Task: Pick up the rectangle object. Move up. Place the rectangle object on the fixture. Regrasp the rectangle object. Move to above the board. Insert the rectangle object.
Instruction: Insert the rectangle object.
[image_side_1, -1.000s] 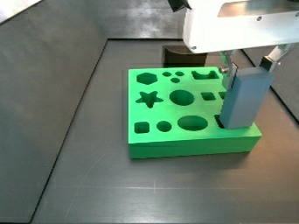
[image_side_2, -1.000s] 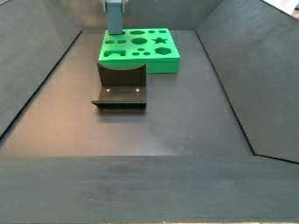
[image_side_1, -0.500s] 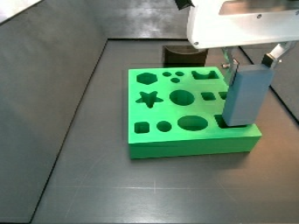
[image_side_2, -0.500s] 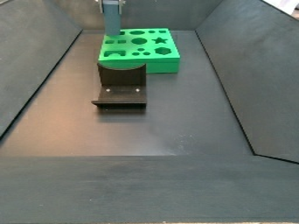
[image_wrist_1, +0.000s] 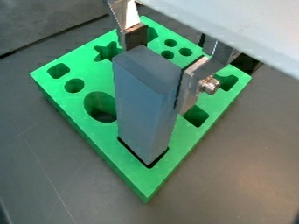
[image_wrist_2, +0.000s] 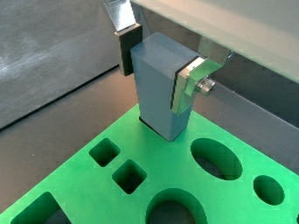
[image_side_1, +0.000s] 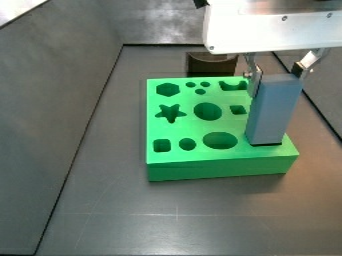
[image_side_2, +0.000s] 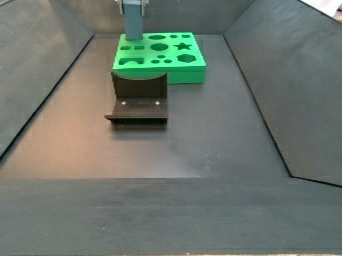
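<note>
Gripper (image_wrist_1: 163, 54) is positioned over a corner region of the board (image_wrist_1: 82, 109), jaws closed on the rectangle object (image_wrist_1: 146, 101), which is held upright. In both wrist views the silver fingers (image_wrist_2: 193, 79) are seen clamped against opposite faces of the block near its top. The block's lower end is at the mouth of a rectangular cut-out close to the board's edge in a wrist view (image_wrist_1: 149, 156). In a side view the rectangle object (image_side_1: 273, 107) stands at the right side of the board (image_side_1: 201, 150), right of centre in the frame, under the white gripper body (image_side_1: 267, 25). In a side view the board (image_side_2: 181, 68) lies at upper centre, the block (image_side_2: 134, 18) rising from its left rear corner; the fixture (image_side_2: 138, 105) sits on the dark floor (image_side_2: 201, 150) just in front of the board, apart from the block and unoccupied.
</note>
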